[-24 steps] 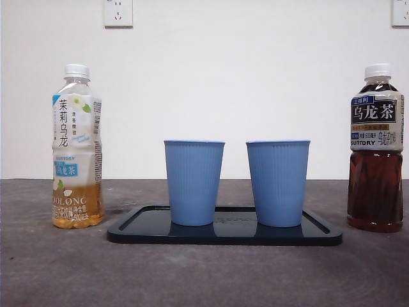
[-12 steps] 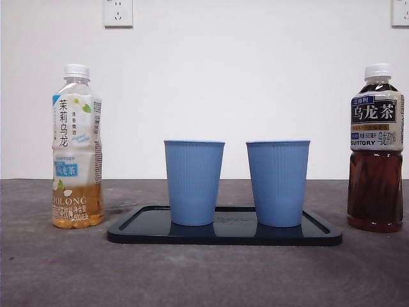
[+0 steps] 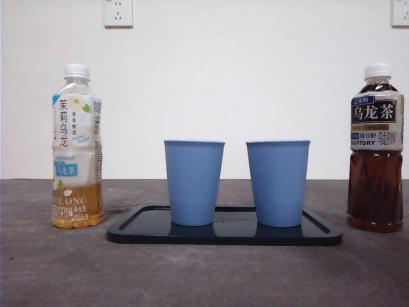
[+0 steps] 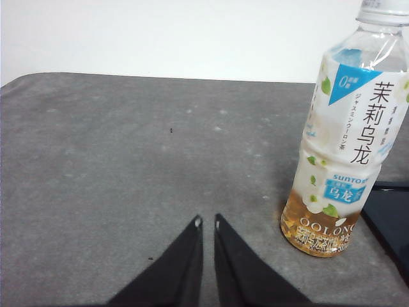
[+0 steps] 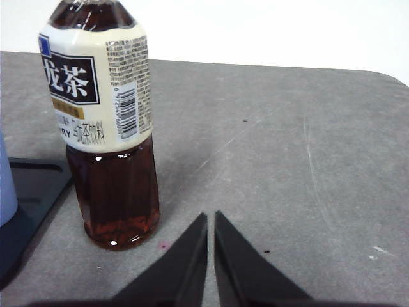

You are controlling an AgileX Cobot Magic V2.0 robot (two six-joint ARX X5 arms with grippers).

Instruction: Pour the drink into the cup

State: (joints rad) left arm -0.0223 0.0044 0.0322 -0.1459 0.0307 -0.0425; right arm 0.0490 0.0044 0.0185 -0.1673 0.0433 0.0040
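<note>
Two blue ribbed cups, one on the left [image 3: 193, 182] and one on the right [image 3: 278, 183], stand upright on a black tray [image 3: 225, 234]. A jasmine oolong bottle [image 3: 77, 147] with a white cap and a little amber tea stands left of the tray. A dark oolong tea bottle [image 3: 376, 148], nearly full, stands right of it. My left gripper [image 4: 207, 222] is shut and empty, low over the table beside the jasmine bottle [image 4: 345, 128]. My right gripper [image 5: 211, 217] is shut and empty, beside the dark bottle [image 5: 108, 121]. Neither gripper shows in the front view.
The table is a dark grey mat [image 3: 204, 275] before a white wall with two sockets high up, one at left [image 3: 118, 13]. A tray corner [image 4: 390, 220] shows in the left wrist view, and the tray [image 5: 32, 185] with a cup's edge shows in the right.
</note>
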